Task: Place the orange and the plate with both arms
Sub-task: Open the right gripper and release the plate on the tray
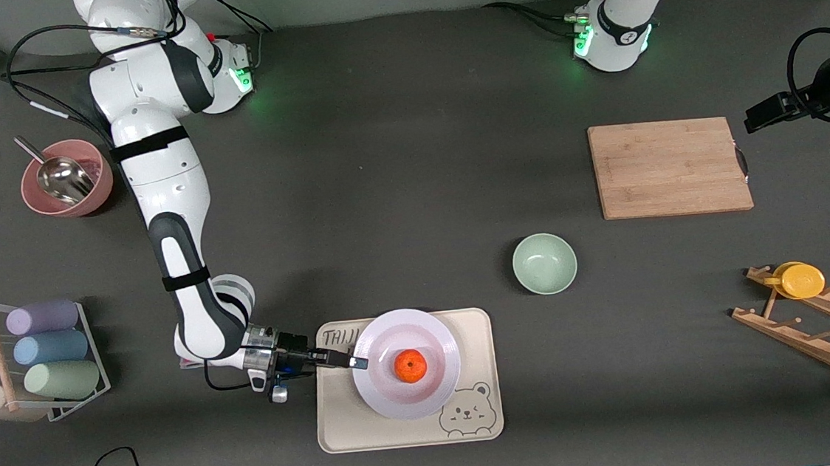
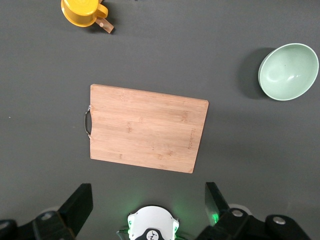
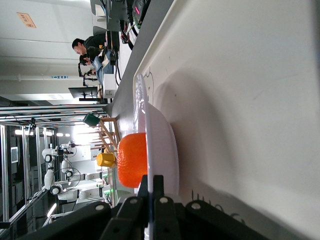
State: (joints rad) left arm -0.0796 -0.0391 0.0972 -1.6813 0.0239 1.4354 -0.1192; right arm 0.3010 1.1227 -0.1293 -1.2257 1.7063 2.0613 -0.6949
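Orange (image 1: 411, 366) on plate (image 1: 407, 373); right hand (image 1: 355, 361) pinches rim.

arms: glossy white shells – dark grey joints | bases: green lights (both) | cables, fingers (image 2: 80, 205): black

You've got the orange (image 1: 411, 366), small, round and bright, sitting near the middle of the plate (image 1: 391, 401). The plate is glossy white, shallow and wide-rimmed, and lies flat on the beige tray (image 1: 342, 431) at the table's near edge.
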